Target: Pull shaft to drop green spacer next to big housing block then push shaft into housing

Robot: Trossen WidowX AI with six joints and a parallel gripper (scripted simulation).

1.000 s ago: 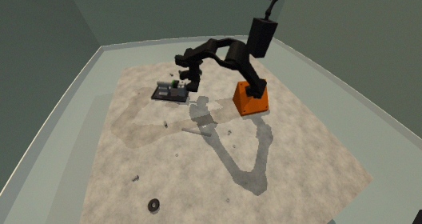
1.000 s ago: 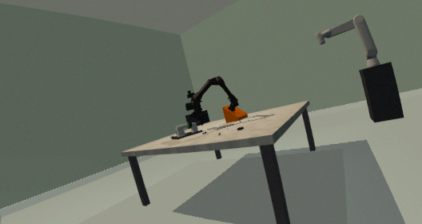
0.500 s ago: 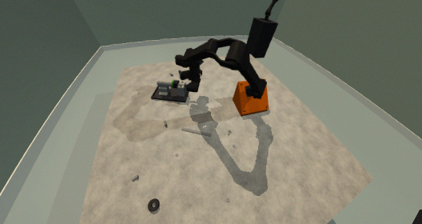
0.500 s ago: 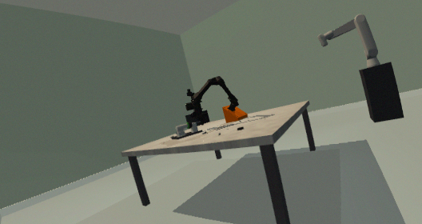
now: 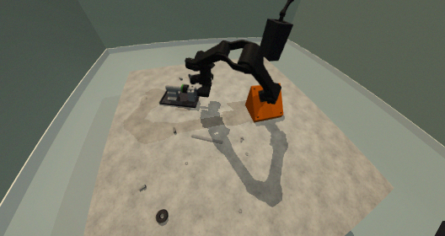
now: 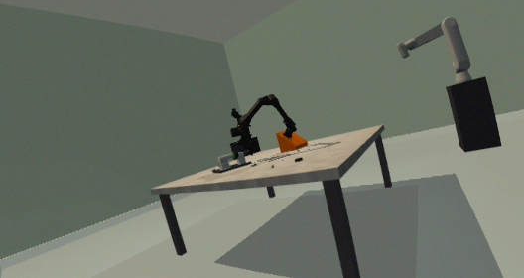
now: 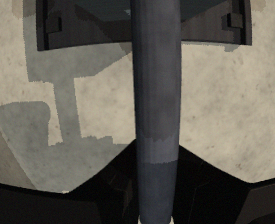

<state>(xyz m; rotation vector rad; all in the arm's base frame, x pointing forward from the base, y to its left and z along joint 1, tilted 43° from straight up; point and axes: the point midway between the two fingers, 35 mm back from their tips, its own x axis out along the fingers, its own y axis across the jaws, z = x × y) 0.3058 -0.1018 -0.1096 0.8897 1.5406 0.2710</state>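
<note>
The big grey housing block [image 5: 172, 90] [image 6: 224, 162] stands at the far end of the dark base plate [image 5: 179, 104] [image 6: 231, 169] [image 7: 105, 41]. The green spacer [image 5: 182, 87] [image 6: 234, 155] shows at shaft height right beside the housing, with a dark part next to it. A grey support [image 5: 192, 93] [image 6: 241, 158] stands at the plate's near end. The dark grey shaft [image 7: 157, 100] runs straight up the wrist view toward the plate. My gripper [image 7: 150, 145] is shut on the shaft's outer end, just outside the plate. The shaft's inner end is hidden.
The orange arm base [image 5: 265, 104] [image 6: 290, 142] stands to the right. A loose grey rod [image 5: 206, 139], a bolt [image 5: 142, 188], other small hardware and a dark ring [image 5: 164, 217] lie on the table. Another arm stands on a black pedestal [image 6: 473, 116] beyond the table.
</note>
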